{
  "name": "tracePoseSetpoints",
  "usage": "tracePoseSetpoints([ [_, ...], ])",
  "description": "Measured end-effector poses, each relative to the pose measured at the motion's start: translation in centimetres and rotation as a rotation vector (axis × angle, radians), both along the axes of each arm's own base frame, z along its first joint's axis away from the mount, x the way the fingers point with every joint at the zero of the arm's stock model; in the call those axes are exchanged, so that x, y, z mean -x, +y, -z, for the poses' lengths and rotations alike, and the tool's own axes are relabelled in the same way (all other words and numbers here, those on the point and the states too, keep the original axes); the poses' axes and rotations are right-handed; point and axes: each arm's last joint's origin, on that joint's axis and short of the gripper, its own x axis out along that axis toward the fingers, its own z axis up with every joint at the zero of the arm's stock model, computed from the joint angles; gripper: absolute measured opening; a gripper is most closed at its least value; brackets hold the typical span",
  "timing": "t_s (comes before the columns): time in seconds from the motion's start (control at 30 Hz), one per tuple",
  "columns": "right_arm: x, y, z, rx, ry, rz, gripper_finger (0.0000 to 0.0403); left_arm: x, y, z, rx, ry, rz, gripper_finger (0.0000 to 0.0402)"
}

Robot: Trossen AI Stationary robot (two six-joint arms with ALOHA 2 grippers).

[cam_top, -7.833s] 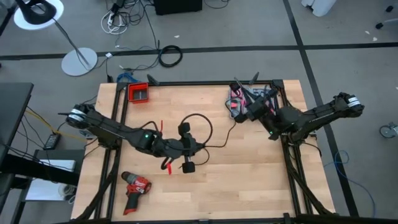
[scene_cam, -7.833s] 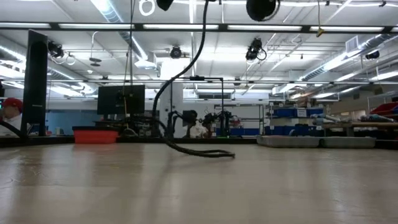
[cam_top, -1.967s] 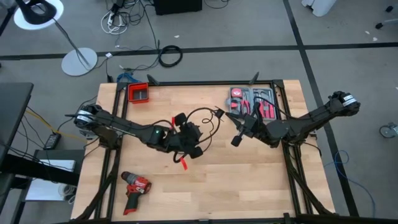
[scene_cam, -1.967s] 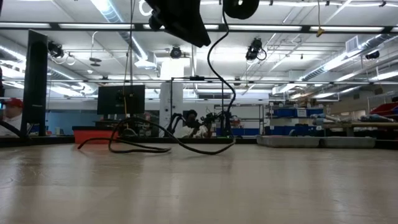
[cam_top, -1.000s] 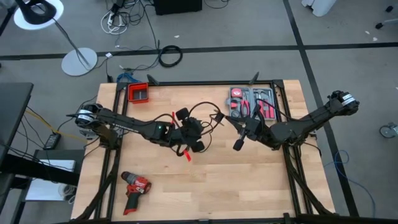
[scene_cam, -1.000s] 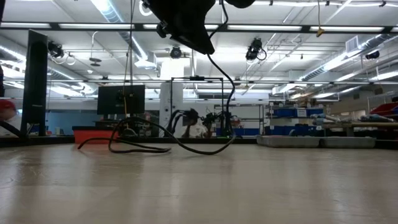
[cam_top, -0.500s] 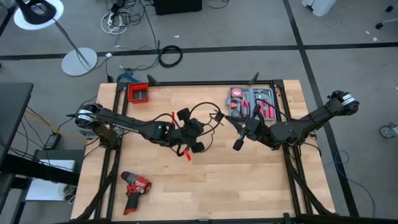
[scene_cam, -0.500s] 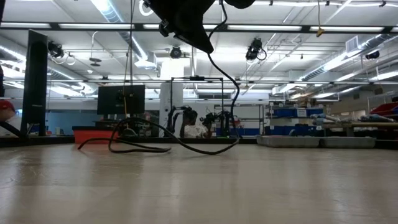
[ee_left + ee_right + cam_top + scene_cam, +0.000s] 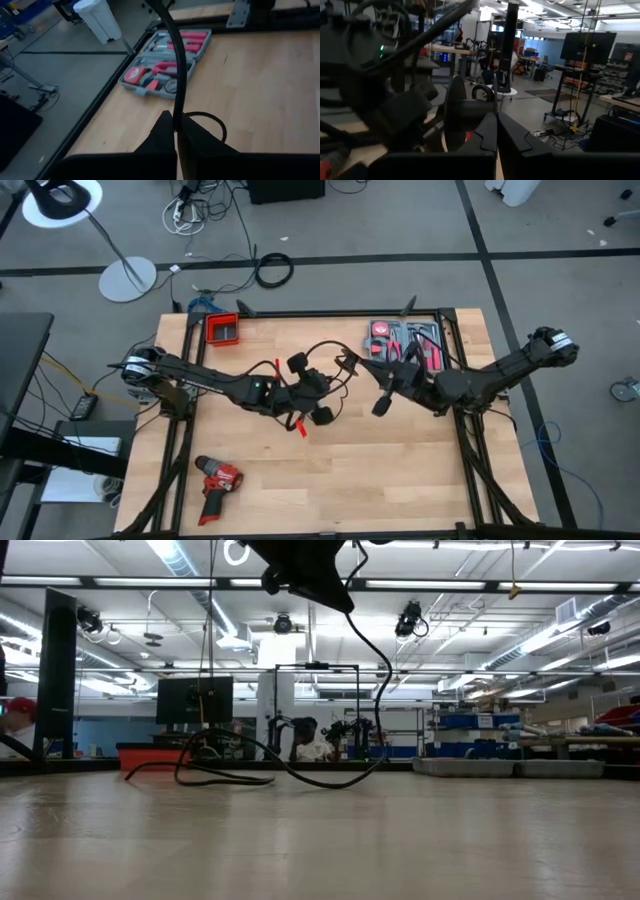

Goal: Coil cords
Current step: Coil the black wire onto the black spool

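The thin black cord arches above the table's middle between my two grippers. In the low view it hangs in a curve, and its lower loops lie on the table. My left gripper is shut on the cord at mid-table. My right gripper is just to its right, shut on the cord's dark plug end. The left wrist view shows the cord rising from the shut fingers and another loop on the wood. My left gripper pinches a stretch of the cord between its two shut fingers, well above the table. The cord runs on past the fingertips, along the fingers, toward my right gripper. The rest hangs slack to the table. My right gripper holds the dark cylindrical plug end between its shut fingers, coming level from the table's right. The piece, with a round collar, sticks out past the fingertips, clear of the table. The fingers hide the exact place of contact.
An open grey tool kit with red-handled tools lies at the far right, also in the left wrist view. A red bin sits at the far left corner and a red drill near the front left.
My left gripper has gone a little toward the table's far edge, still shut on the cord. The hanging stretch of cord has swung to the right, while the loops on the table have shifted to the left.
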Motion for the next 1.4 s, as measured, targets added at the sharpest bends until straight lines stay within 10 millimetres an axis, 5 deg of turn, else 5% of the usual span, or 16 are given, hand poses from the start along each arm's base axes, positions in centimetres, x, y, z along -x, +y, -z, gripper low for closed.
tracePoseSetpoints([
  [0.27, -2.0, -1.4, 1.0, 0.007, -0.009, 0.021, 0.0, -1.4, -0.3, 1.9, 0.007, 0.019, 0.016, 0.0001],
  [0.63, -4.4, -1.6, 4.2, 0.051, 0.151, 0.055, 0.0, -1.7, -0.8, -0.4, -0.01, 0.039, 0.039, 0.0003],
  [1.4, -2.7, 0.7, 5.8, 0.116, 0.38, -0.011, 0.0, 0.0, -1.4, -4.4, -0.064, 0.276, 0.083, 0.0005],
])
